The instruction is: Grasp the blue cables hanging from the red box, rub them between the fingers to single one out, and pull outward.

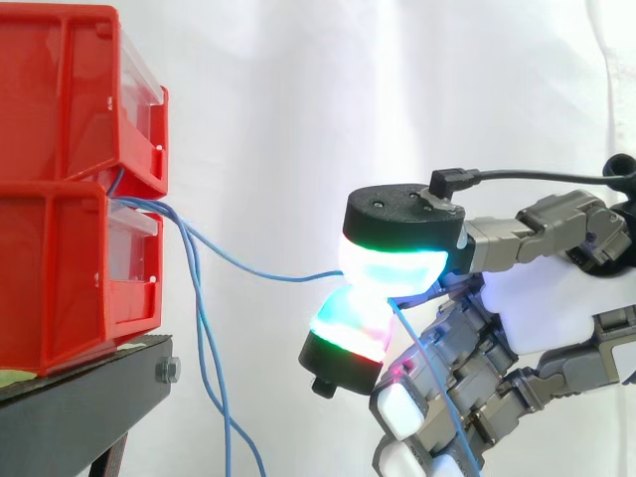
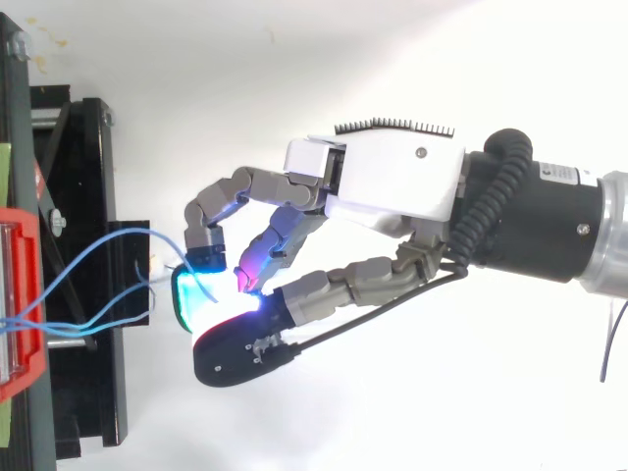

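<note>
Blue cables [image 1: 164, 207] spill from the red box [image 1: 60, 268], most hanging loose, one strand [image 1: 278, 275] drawn out sideways and pinched between the hand's [image 2: 392, 182] curled pads [image 1: 393, 268].

A black stand [image 1: 84, 412] occupies the lower left corner of the side view, with a silver hex bolt [image 1: 167, 371] on its right-hand end. A thin yellow-green strip [image 1: 14, 378] lies on the stand's top. A white curtain [image 1: 328, 119] hangs behind in soft folds. From above, brownish specks [image 2: 49, 42] mark the white surface near the stand.
</note>
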`<action>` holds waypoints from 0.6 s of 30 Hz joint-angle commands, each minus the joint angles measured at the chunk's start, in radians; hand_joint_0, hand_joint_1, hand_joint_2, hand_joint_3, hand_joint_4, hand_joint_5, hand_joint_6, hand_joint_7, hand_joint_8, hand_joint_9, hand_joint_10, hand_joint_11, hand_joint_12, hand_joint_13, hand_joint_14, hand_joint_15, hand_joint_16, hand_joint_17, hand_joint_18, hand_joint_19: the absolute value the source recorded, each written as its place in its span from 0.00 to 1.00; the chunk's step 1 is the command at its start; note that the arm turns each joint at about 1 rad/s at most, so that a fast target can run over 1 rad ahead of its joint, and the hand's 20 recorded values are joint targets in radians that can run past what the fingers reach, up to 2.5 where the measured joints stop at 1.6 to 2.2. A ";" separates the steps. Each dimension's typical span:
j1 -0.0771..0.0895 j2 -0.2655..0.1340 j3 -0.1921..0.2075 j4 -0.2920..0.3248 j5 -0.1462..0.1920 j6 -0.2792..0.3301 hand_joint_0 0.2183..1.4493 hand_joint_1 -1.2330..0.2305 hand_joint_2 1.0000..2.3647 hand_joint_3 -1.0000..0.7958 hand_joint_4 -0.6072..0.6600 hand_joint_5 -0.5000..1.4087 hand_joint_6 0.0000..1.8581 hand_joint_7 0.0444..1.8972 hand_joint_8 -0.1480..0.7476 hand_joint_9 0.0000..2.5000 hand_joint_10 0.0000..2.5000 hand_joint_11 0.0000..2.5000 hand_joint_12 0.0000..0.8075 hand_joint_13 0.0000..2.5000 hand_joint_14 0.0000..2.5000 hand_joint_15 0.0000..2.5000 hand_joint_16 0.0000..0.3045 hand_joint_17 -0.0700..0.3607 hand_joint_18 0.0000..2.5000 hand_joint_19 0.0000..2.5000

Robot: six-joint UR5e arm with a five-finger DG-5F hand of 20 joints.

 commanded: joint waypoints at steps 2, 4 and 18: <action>0.000 0.000 0.000 0.000 0.001 0.003 0.28 0.38 0.01 0.39 0.49 0.20 0.46 0.63 0.45 0.40 0.01 0.19 0.46 0.33 0.01 0.23 0.15 0.40 0.27 0.24; 0.000 0.000 0.000 0.000 0.001 0.003 0.28 0.38 0.01 0.40 0.49 0.20 0.46 0.63 0.45 0.40 0.01 0.20 0.46 0.33 0.01 0.23 0.15 0.40 0.27 0.24; 0.000 0.000 0.000 0.000 0.001 0.005 0.18 0.44 0.00 0.28 0.51 0.20 0.45 0.59 0.49 0.40 0.01 0.19 0.52 0.34 0.01 0.22 0.19 0.46 0.29 0.23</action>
